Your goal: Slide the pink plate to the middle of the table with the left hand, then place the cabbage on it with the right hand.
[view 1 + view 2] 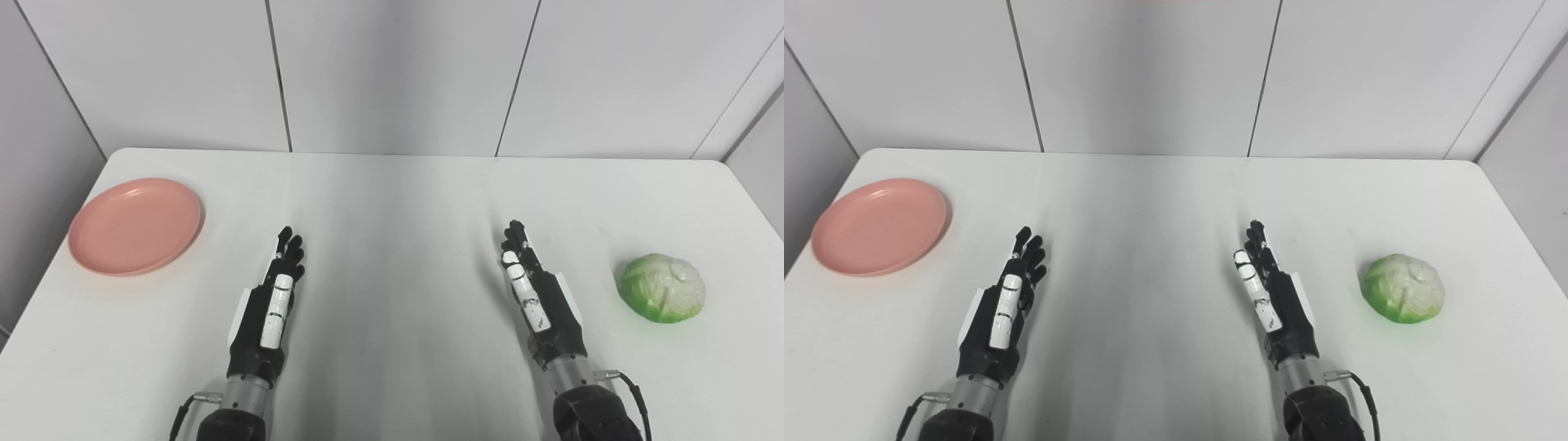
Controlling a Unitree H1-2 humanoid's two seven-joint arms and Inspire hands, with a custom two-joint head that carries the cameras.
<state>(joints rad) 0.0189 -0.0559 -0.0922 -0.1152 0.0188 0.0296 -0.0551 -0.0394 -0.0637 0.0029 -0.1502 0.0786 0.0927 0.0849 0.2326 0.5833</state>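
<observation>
A pink plate lies empty at the table's left edge. A green and white cabbage sits near the right edge. My left hand is open and empty, fingers stretched forward, to the right of the plate and apart from it. My right hand is open and empty, fingers stretched forward, to the left of the cabbage and apart from it. In the right eye view the plate, the cabbage and both hands show the same way.
The white table has rounded far corners and is bounded by grey wall panels behind and at both sides. Cables run off both wrists at the bottom edge.
</observation>
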